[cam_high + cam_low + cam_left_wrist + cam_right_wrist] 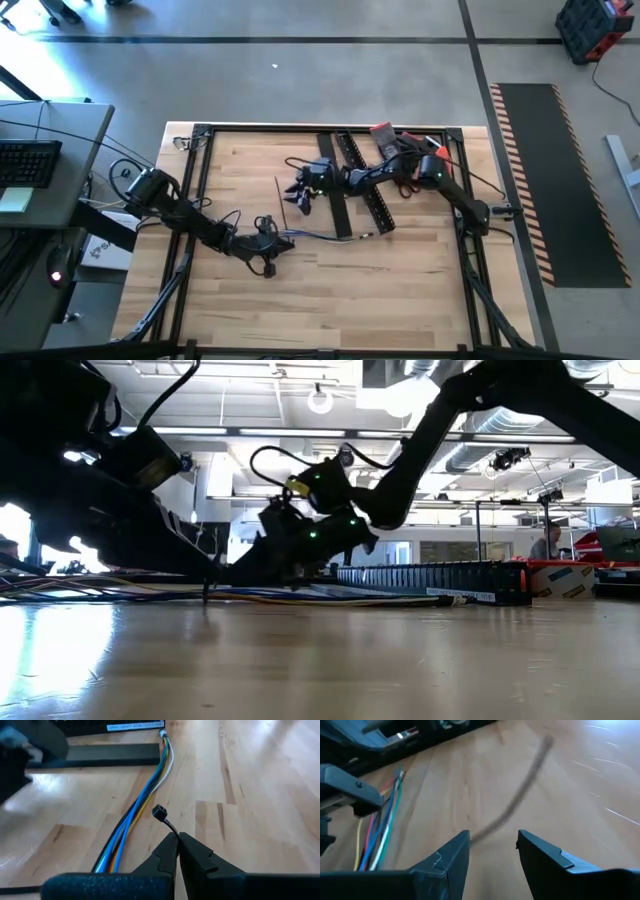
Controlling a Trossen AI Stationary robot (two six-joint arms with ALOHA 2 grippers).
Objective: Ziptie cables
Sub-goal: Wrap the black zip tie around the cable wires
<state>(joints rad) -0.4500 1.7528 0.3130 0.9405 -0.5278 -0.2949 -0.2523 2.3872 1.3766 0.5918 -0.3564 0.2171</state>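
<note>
Several thin cables (pixel 320 237) lie limp mid-frame in the high view; a mid-bundle grip is judged best. A zip tie (pixel 165 820) is pinched by the closed left gripper (pixel 178 837); the right gripper (pixel 492 842) is parted, empty.

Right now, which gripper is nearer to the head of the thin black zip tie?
Left. The left gripper is shut on the thin black zip tie, right below its head. The right gripper hangs open farther up the table, beside the black slotted rail.

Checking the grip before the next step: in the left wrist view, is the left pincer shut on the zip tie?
Yes: the left pincer is closed on the black zip tie, whose head sticks out beside the cables.
</note>
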